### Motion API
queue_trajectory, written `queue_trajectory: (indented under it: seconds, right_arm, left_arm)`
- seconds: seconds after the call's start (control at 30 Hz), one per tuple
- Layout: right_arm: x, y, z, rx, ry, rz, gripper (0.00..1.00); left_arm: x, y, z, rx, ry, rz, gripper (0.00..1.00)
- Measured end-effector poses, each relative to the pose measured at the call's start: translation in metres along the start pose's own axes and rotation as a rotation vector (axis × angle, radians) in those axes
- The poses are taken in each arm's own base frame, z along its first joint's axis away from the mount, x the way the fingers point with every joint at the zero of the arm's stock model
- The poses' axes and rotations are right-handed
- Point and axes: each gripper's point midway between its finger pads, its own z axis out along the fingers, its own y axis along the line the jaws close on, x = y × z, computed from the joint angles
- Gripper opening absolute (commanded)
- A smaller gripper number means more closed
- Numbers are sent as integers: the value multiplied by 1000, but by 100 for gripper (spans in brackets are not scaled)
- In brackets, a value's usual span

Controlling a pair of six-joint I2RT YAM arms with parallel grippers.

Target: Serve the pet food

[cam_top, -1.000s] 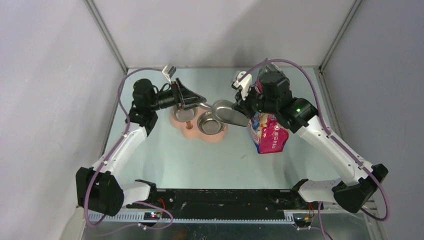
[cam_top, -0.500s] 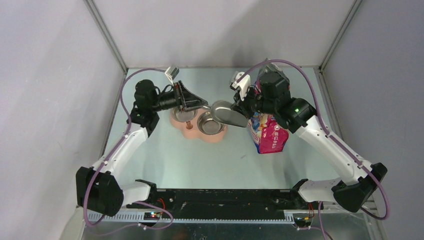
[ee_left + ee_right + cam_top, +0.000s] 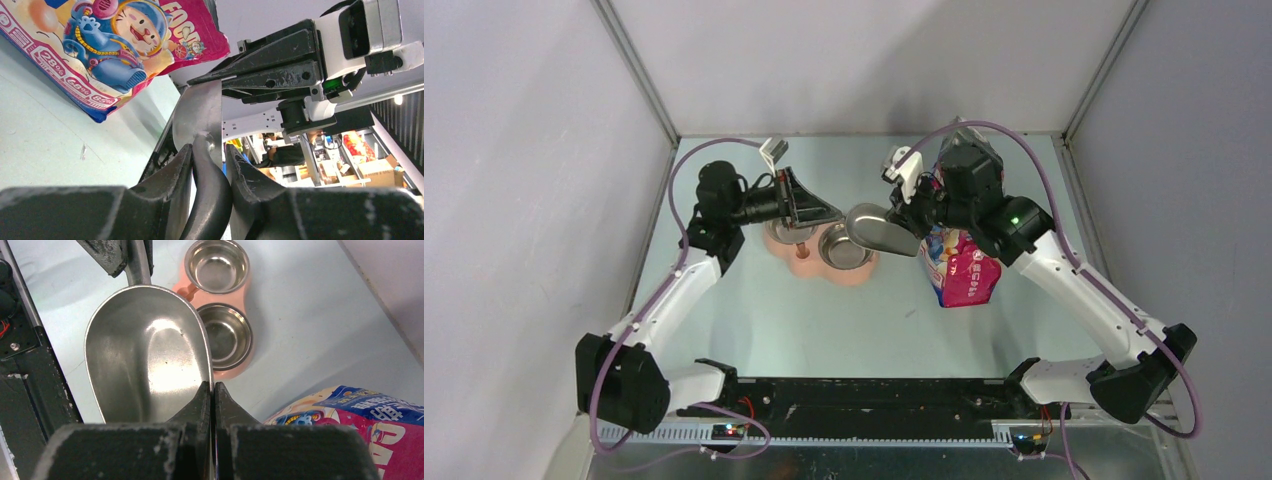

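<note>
R hand, fingers pressed together on the rim of a steel scoop, holds it in the air opposite the L hand, whose fingers are clamped either side of the scoop's handle. The scoop's bowl shows as bare, shiny metal in the R wrist view. Below the two hands, a pink feeder w/ two steel bowls sits on the bench; the scoop hangs over the bowl nearer the R hand. A blue-and-pink cat-food bag sits under the R hand's wrist, near the feeder but not touching it. Kibble: can't be made out in any view, so its place can't be told.
</note>
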Motion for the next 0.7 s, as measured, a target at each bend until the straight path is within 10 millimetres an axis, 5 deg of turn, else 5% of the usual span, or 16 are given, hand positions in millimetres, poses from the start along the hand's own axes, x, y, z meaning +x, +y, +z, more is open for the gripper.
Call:
queue_trajectory:
  seconds: [0.2,0.3,0.43,0.53,0.7]
  right_arm:
    - [2,0,1,-2,5,-4,3]
    - [5,1,2,-8,11,-3,33]
    - [8,-6,-6,2,26,41,53]
    - [-5,-30,-30,57,12,111,60]
    - [-48,-100,-99,341,-109,174,72]
  left_arm:
    - [1,1,0,-3,2,14,0]
    - [3,5,0,-14,8,20,0]
    - [11,18,-2,-73,22,43,0]
    - [16,31,-6,-140,33,80,0]
    - [18,37,-13,-219,56,176,0]
